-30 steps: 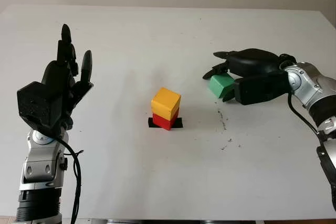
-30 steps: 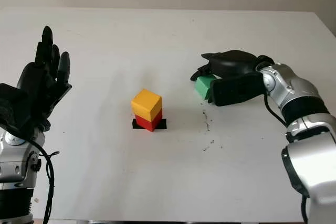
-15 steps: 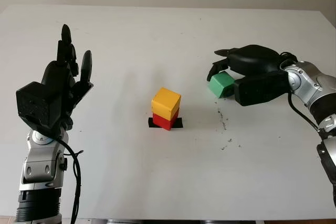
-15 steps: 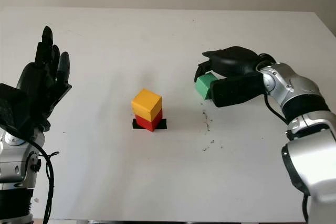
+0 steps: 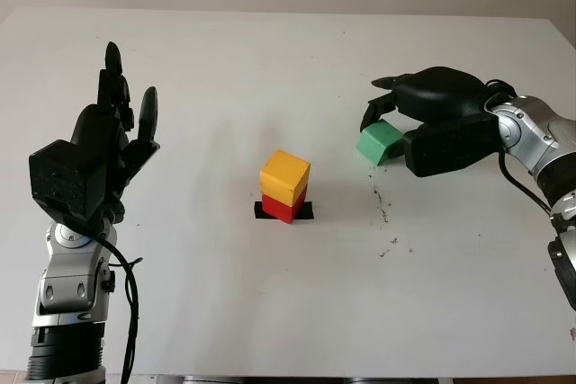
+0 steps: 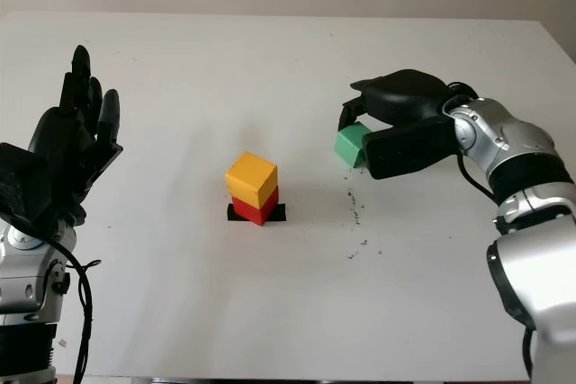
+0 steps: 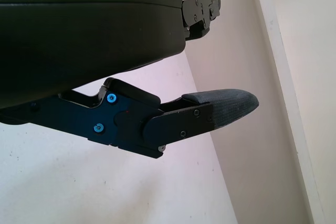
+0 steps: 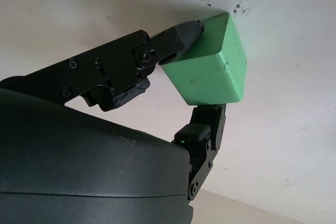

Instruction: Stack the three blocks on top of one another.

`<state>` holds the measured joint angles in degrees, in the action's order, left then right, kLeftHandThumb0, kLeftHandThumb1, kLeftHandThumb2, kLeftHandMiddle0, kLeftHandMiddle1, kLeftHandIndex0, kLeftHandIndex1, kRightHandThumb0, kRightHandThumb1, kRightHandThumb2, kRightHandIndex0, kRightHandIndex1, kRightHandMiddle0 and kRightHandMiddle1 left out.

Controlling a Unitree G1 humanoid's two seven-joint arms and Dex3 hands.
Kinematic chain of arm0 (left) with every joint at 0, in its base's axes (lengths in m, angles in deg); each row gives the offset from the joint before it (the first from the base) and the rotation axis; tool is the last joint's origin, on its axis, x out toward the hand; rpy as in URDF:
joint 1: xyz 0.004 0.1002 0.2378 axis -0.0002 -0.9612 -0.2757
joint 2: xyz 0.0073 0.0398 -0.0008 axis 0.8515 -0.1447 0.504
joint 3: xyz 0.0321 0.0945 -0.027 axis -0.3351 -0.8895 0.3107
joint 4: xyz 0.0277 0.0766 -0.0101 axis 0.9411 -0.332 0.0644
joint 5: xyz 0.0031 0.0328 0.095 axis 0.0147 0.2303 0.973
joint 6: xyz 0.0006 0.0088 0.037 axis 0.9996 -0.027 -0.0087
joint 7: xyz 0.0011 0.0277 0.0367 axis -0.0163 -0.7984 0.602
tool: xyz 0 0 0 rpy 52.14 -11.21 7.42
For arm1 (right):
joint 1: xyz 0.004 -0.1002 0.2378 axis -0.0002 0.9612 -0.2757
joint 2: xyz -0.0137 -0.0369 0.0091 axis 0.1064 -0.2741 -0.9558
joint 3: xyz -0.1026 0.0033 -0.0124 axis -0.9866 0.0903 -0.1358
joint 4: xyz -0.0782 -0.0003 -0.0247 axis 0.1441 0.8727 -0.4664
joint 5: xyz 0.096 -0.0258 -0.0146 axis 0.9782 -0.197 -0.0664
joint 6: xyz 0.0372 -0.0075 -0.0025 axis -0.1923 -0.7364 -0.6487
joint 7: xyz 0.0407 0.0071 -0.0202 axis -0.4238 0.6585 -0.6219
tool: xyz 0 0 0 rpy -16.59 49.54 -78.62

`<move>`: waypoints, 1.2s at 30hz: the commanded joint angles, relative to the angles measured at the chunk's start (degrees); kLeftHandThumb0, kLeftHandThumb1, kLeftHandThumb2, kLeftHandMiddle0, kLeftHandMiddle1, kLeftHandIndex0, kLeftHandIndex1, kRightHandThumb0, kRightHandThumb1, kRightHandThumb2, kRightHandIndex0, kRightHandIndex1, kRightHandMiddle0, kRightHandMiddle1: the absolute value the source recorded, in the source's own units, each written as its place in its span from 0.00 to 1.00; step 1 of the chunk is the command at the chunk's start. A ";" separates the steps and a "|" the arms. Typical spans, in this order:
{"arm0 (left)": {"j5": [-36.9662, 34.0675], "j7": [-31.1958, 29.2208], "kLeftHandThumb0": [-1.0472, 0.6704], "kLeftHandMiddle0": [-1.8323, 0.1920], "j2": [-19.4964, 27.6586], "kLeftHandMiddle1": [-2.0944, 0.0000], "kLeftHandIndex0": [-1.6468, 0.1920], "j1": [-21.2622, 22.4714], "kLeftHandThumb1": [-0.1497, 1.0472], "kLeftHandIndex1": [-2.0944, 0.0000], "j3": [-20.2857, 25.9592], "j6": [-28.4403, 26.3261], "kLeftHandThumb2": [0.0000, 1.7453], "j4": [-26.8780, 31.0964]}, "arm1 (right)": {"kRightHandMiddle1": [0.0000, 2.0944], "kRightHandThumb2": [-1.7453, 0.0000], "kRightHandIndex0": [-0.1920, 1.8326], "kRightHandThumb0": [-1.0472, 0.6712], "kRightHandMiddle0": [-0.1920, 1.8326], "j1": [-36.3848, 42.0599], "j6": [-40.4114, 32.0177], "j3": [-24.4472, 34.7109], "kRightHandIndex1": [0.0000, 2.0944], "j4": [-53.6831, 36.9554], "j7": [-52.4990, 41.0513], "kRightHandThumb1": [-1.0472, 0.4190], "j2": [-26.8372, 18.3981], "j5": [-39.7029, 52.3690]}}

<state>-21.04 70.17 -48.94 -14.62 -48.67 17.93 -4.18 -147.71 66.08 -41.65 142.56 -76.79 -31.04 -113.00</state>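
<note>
Left eye view: yellow cube [image 5: 285, 176] sits atop red cube [image 5: 283, 207] mid-desk [image 5: 270, 312]; right hand [image 5: 423, 128] grasps green cube [image 5: 379, 143], to the stack's right, still unplaced. Left hand [image 5: 99, 155] open, raised at left.

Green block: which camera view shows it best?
The right wrist view: the green block sits close up, pinched between the right robot hand's fingers. Both eye views show it small, right of the yellow-on-red stack, partly covered by that hand. The left wrist view faces elsewhere.
</note>
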 commanded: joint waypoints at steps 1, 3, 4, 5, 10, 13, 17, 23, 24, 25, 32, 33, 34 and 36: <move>-0.21 -0.14 0.22 1.00 0.39 1.00 1.00 0.04 1.00 1.00 0.14 0.37 0.37 0.65 | 0.30 0.97 0.21 0.41 0.43 -1.22 0.16 -0.17 0.03 -0.15 0.48 0.12 -1.15 -0.22; -0.23 -0.13 0.22 1.00 0.41 1.00 1.00 0.06 1.00 1.00 0.11 0.35 0.37 0.60 | 0.35 0.97 0.22 0.42 0.42 -1.34 0.65 -0.46 0.03 -0.30 0.84 0.11 -1.28 -0.58; -0.14 -0.09 0.22 1.00 0.45 1.00 1.00 0.08 1.00 1.00 0.06 0.38 0.37 0.54 | 0.37 0.97 0.23 0.42 0.42 -1.44 0.77 -0.56 0.03 -0.33 0.76 0.10 -1.26 -0.67; 0.01 0.00 0.22 1.00 0.48 1.00 1.00 0.09 1.00 1.00 0.00 0.45 0.37 0.45 | 0.38 0.97 0.23 0.42 0.41 -1.52 0.89 -0.58 0.03 -0.33 0.64 0.10 -1.22 -0.64; -0.02 -0.09 0.22 1.00 0.45 1.00 1.00 0.28 1.00 1.00 -0.08 0.41 0.36 0.20 | 0.42 0.97 0.24 0.42 0.40 -1.64 2.26 0.46 0.03 0.40 -0.69 0.10 -0.69 1.36; -0.01 0.05 0.22 1.00 0.30 1.00 1.00 0.38 1.00 1.00 -0.10 0.51 0.37 0.02 | 0.44 0.97 0.25 0.42 0.39 -1.69 2.53 1.21 0.03 0.63 -2.18 0.10 -0.34 3.00; -0.02 -0.03 0.22 1.00 0.35 1.00 1.00 0.50 1.00 1.00 -0.12 0.72 0.37 -0.26 | 0.46 0.97 0.25 0.42 0.38 -1.97 3.29 2.37 0.03 0.24 -3.84 0.10 -0.05 5.26; 0.69 0.39 0.21 1.00 0.52 1.00 1.00 0.87 1.00 1.00 -0.20 0.66 0.37 -0.56 | 0.56 0.97 0.24 0.40 0.34 -2.85 4.37 6.67 0.03 -0.75 -7.61 0.10 0.75 11.88; 0.67 0.37 0.21 1.00 0.50 1.00 1.00 0.93 1.00 1.00 -0.16 0.66 0.37 -0.62 | 0.58 0.97 0.24 0.40 0.33 -3.00 4.55 7.11 0.02 -0.87 -8.26 0.10 0.80 12.63; 0.72 0.48 0.21 1.00 0.49 1.00 1.00 0.97 1.00 1.00 -0.12 0.37 0.37 -0.56 | 0.59 0.97 0.24 0.40 0.32 -3.33 4.80 7.75 0.02 -1.14 -8.87 0.09 0.88 13.58; 0.60 0.24 0.20 1.00 0.70 1.00 1.00 0.99 1.00 1.00 -0.04 0.62 0.36 -0.67 | 0.64 0.97 0.23 0.37 0.31 -6.37 5.11 11.78 0.02 -3.60 -16.03 0.09 0.77 19.77; 0.53 0.25 0.20 1.00 0.65 1.00 1.00 1.01 1.00 1.00 -0.02 0.60 0.36 -0.65 | 0.64 0.97 0.23 0.37 0.31 -6.81 5.28 12.42 0.02 -3.87 -17.58 0.09 0.85 20.90; 0.46 0.27 0.20 1.00 0.57 1.00 1.00 1.01 1.00 1.00 -0.03 0.52 0.36 -0.57 | 0.64 0.97 0.23 0.37 0.31 -7.24 5.50 12.94 0.02 -4.24 -18.97 0.09 0.92 21.88; 0.52 0.37 0.21 1.00 0.49 1.00 1.00 0.97 1.00 1.00 -0.10 0.60 0.36 -0.51 | 0.64 0.97 0.24 0.37 0.32 -8.01 4.79 13.64 0.03 -5.77 -21.71 0.10 1.15 23.34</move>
<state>-20.55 70.41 -48.80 -14.35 -48.74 18.08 -5.06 -153.81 70.96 -28.92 138.43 -97.55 -29.78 -90.70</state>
